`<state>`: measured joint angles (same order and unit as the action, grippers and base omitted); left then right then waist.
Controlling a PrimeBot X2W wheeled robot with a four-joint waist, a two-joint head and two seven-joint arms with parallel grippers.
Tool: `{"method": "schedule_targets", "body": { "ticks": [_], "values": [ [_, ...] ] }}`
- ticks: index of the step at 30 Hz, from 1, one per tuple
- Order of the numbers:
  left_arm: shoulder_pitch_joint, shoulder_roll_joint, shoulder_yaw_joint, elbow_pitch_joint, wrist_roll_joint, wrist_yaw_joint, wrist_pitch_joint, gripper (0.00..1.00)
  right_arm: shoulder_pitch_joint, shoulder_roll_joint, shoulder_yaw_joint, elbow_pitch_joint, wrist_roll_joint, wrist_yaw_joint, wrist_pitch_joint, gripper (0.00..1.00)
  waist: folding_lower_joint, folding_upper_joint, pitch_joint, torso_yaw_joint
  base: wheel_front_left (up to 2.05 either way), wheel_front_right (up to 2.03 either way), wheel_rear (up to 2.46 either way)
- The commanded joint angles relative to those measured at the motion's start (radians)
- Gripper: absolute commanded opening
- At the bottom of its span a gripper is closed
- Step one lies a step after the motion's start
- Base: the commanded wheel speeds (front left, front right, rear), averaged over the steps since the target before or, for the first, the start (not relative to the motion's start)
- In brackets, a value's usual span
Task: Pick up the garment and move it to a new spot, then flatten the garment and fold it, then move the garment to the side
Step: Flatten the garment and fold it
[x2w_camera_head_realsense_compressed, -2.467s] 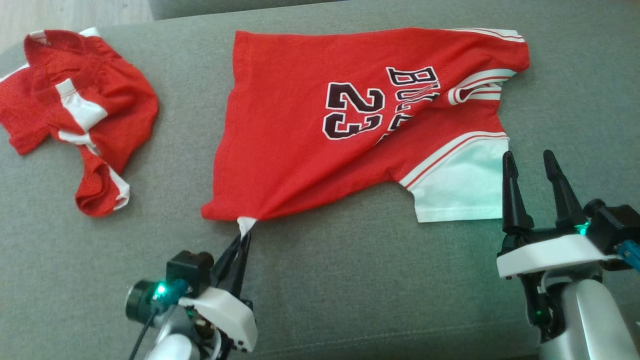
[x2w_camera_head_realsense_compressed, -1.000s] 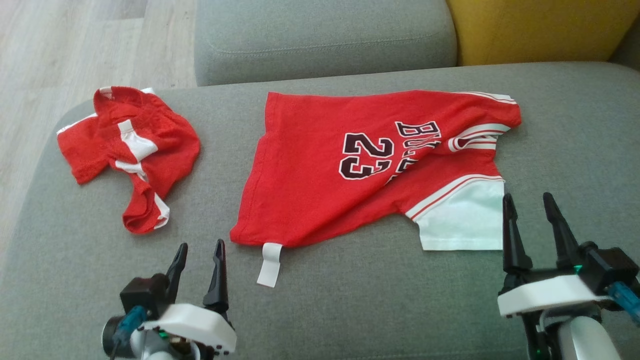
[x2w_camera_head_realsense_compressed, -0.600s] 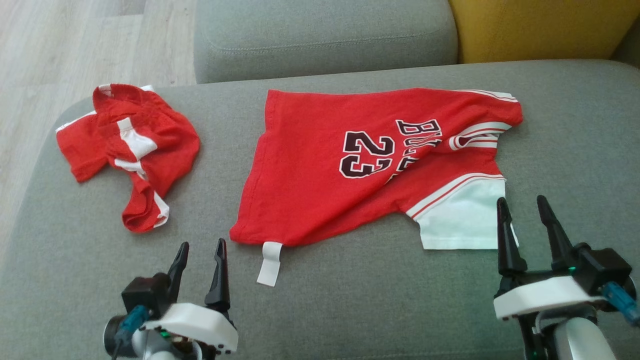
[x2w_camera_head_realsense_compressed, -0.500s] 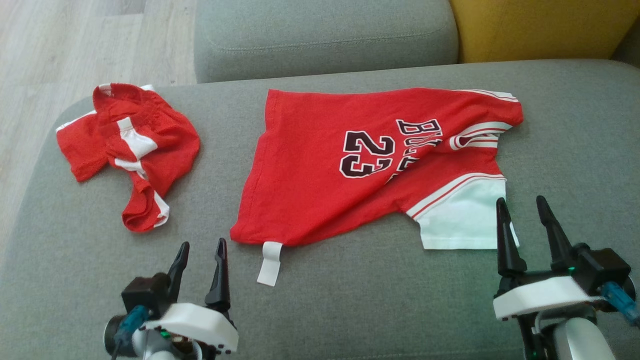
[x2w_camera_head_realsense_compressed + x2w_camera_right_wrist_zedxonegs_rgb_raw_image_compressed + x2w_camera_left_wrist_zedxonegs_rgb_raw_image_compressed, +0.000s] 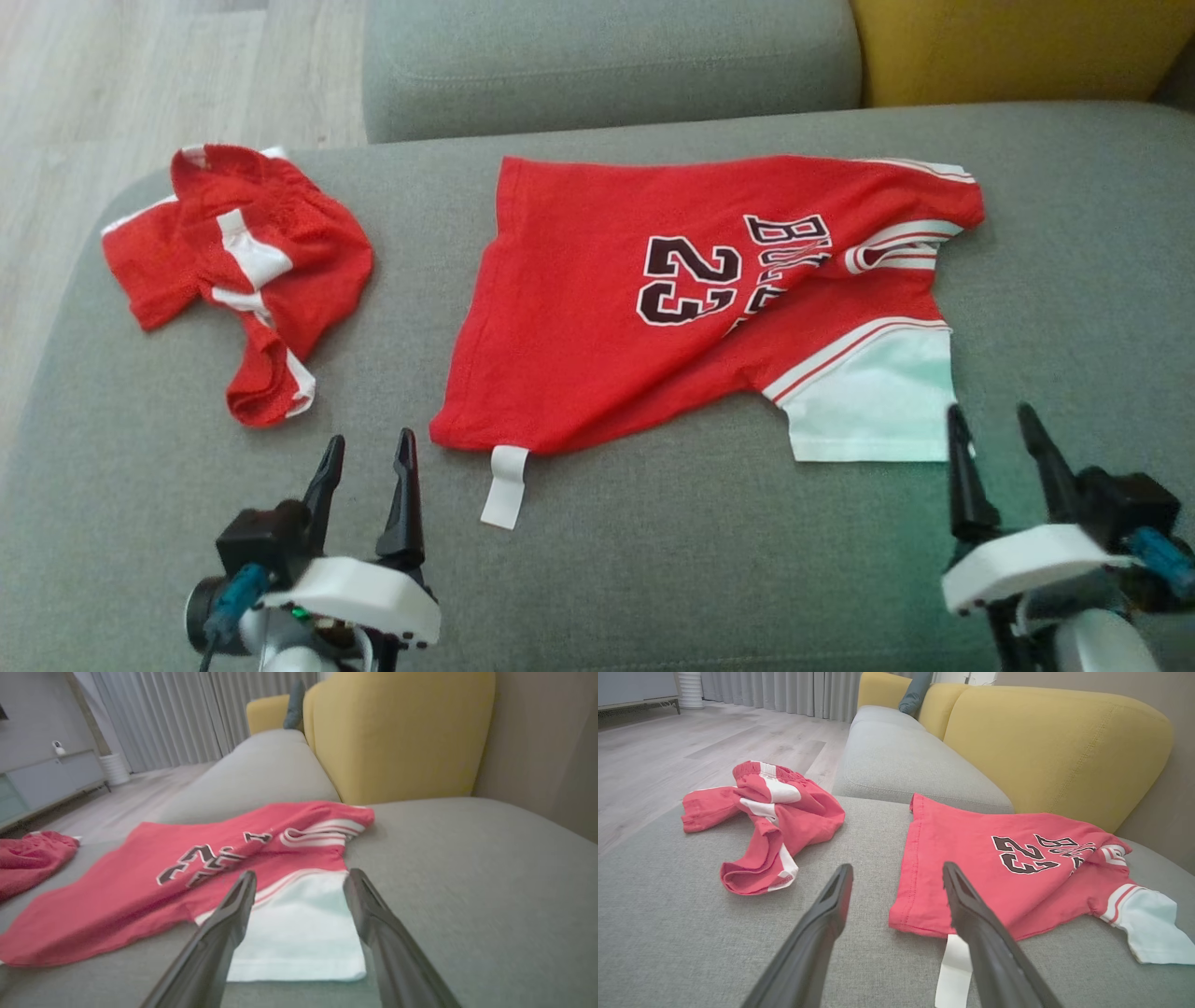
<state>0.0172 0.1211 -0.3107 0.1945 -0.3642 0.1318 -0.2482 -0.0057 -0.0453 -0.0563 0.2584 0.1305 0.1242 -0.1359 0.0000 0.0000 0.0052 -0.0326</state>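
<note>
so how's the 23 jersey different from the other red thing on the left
The jersey lies spread nearly flat; the crumpled garment is bunched in a heap. The jersey bears a black 23 and lettering; the crumpled garment shows just white stripes. The jersey covers more of the grey cushion than the crumpled garment. Both are red with white trim and lie on that cushion.
</note>
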Motion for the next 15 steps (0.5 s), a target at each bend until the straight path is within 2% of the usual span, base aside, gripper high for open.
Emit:
{"method": "schedule_targets", "body": {
  "ticks": [1,7,15],
  "values": [
    [-0.041,0.0,0.038,-0.036,0.009,-0.001,-0.013,1.0,-0.031,-0.005,0.005,-0.017,-0.012,0.007,0.008,1.0,0.0,0.0,0.012,0.001,0.0,0.0,0.0],
    [-0.081,-0.011,0.029,-0.052,0.03,-0.01,-0.014,1.0,-0.108,-0.005,-0.094,0.087,-0.043,0.007,0.069,1.0,0.0,0.0,0.093,0.003,0.0,0.0,0.0],
    [-0.128,-0.023,0.025,-0.057,0.052,-0.025,-0.014,1.0,-0.236,-0.005,-0.142,0.279,-0.055,0.007,0.111,1.0,0.0,0.0,0.179,0.017,0.0,0.0,0.0]
  ]
}}
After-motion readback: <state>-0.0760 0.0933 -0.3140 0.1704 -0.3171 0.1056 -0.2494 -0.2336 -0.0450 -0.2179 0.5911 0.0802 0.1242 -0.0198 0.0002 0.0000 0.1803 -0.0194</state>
